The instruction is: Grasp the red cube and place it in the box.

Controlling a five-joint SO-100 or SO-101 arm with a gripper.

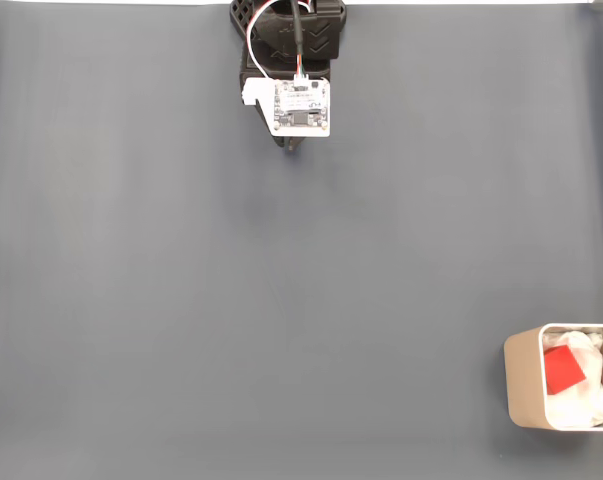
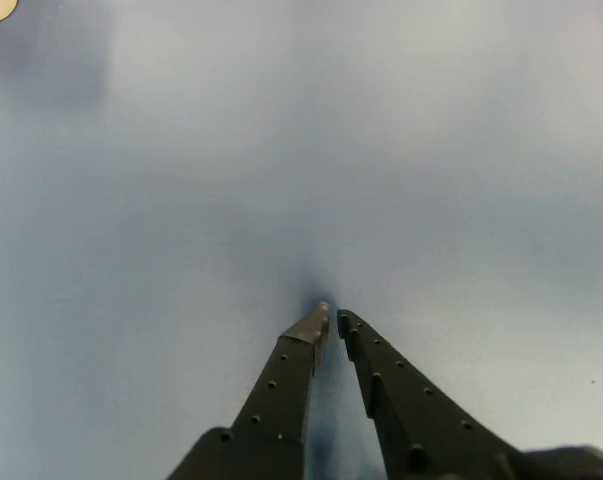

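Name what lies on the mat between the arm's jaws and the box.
Nothing: in the fixed view, bare grey mat separates the gripper from the box.

We see the black plastic arm (image 1: pixel 291 45) folded at the middle of the far edge of the grey table in the fixed view, its upper segment bearing chevron marks and a looped red and white cable. A white circuit board with a small camera (image 1: pixel 301 107) rides on the wrist, facing up toward us. Below it the dark two-finger gripper (image 1: pixel 295 146) pokes out as a short tip. In the wrist view we see the gripper (image 2: pixel 331 318) from behind: two slim black fingers (image 2: pixel 281 385) dotted with small holes, tips nearly together, a narrow gap between them, nothing held.
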